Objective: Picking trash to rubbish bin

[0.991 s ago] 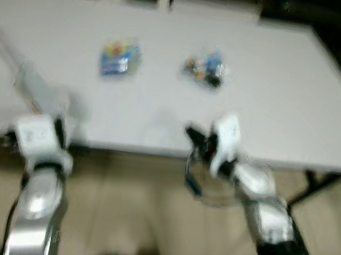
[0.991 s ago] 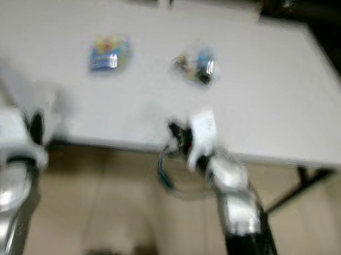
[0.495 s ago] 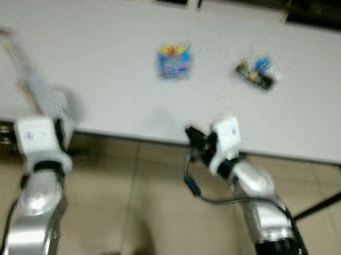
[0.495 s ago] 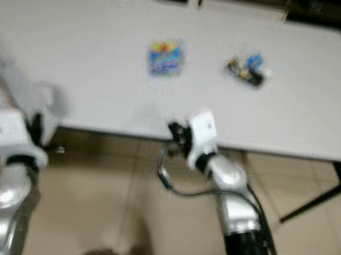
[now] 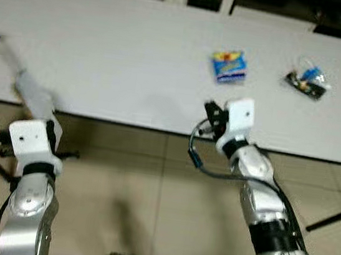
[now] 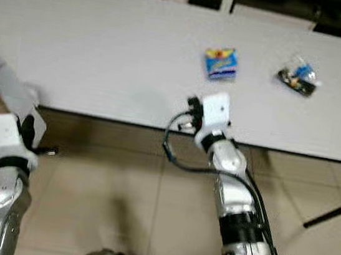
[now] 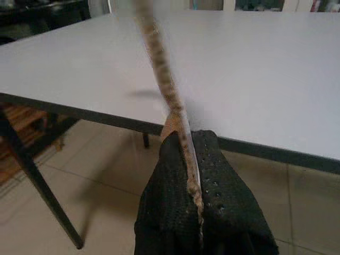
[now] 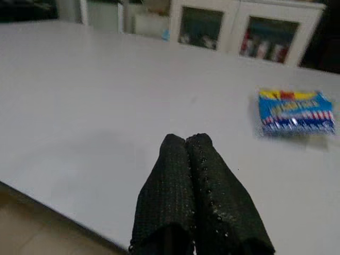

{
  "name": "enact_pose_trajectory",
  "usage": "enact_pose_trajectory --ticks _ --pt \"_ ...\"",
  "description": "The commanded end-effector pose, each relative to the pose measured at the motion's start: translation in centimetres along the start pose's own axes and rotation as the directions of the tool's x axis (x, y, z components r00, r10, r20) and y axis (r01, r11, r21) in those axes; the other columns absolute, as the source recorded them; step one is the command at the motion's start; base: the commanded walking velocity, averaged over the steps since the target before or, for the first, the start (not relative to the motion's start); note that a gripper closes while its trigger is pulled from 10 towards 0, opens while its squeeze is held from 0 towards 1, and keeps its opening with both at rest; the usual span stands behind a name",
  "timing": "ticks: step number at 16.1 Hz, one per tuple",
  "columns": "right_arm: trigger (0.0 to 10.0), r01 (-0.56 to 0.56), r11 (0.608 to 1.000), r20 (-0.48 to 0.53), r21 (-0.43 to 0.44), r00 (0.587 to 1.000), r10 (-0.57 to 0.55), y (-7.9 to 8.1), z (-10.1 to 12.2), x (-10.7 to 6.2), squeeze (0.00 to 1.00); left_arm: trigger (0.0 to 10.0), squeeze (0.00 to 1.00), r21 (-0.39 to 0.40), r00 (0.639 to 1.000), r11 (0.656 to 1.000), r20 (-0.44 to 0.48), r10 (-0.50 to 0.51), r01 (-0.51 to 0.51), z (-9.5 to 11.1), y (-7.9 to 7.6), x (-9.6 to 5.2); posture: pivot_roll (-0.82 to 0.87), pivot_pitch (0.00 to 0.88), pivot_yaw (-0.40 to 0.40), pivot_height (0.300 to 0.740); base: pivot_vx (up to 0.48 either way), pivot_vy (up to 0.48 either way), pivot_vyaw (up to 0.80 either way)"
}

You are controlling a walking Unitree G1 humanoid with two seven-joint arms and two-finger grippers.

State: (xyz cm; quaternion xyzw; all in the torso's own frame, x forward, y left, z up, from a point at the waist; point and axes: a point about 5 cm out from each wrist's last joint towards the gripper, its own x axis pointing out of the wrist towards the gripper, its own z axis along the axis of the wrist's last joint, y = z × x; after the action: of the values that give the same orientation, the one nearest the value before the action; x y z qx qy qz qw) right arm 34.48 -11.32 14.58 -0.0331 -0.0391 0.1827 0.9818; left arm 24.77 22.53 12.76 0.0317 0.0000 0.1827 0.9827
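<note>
A flat piece of white cardboard with a torn brown edge, some scrap of trash, is clamped between the two black fingers of the left gripper [image 7: 197,175], which are pressed tight on it. The piece runs up and away from the fingertips, out over the near edge of the white table [image 5: 117,51]. From the head camera this gripper sits at about eight o'clock in the scene, just outside the table's front edge, and there it shows plainly, holding the pale flat piece.

On the tabletop lies a blue and yellow packet [image 5: 229,66] at roughly one o'clock from the middle of the scene, flat on the surface. Near it, out toward two o'clock, lies a crumpled clear wrapper [image 5: 306,82] with dark and blue bits inside; the two are apart, not touching.

The right gripper [image 8: 186,149] hangs over the table's near edge at around six o'clock from the packet, its two black fingers pressed together with nothing between them. Along those fingers the blue packet shows ahead and off to one side, well apart from the tips.

Beyond the table's far edge stand white cabinets with glass doors [image 8: 249,34]. Under the table the floor is beige tile [image 5: 149,194], and dark table legs [image 7: 37,186] slant down to it.
</note>
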Motion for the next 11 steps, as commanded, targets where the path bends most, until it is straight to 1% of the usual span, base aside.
enact_pose_trajectory --ticks 1,2,5,7,11 --pt "10.0 0.067 0.998 0.018 -0.001 0.998 -0.067 -0.9 0.1 -0.1 0.0 10.0 0.0 0.012 1.0 1.0 0.005 -0.016 0.016 0.1 -0.2 0.2 0.02 0.105 -0.018 0.74 0.0 0.0 0.0" --pt "10.0 0.08 0.997 0.026 -0.002 0.997 -0.079 -0.9 0.2 0.1 0.0 10.0 0.0 0.025 0.999 0.999 0.02 -0.031 0.03 0.5 -0.1 0.5 0.03 0.097 -0.007 0.74 0.0 0.0 0.0" --pt "10.0 0.088 0.996 0.037 0.009 0.995 -0.089 -0.7 0.2 0.4 0.0 10.0 0.0 0.001 0.997 0.998 0.036 -0.063 0.063 1.2 0.1 0.9 0.05 0.089 0.005 0.74 0.0 0.0 0.0" --pt "10.0 0.092 0.995 0.058 0.024 0.994 -0.094 -0.3 0.4 0.7 0.0 10.0 0.0 -0.008 0.995 0.996 0.06 -0.086 0.087 2.0 0.2 1.1 0.05 0.085 0.01 0.74 0.323 0.0 0.0" --pt "10.0 0.081 0.997 0.076 0.016 0.994 -0.081 0.0 0.5 0.6 0.0 10.0 0.0 -0.007 0.993 0.995 0.06 -0.098 0.099 2.0 0.0 1.5 0.04 0.084 0.013 0.74 0.456 0.0 0.0"
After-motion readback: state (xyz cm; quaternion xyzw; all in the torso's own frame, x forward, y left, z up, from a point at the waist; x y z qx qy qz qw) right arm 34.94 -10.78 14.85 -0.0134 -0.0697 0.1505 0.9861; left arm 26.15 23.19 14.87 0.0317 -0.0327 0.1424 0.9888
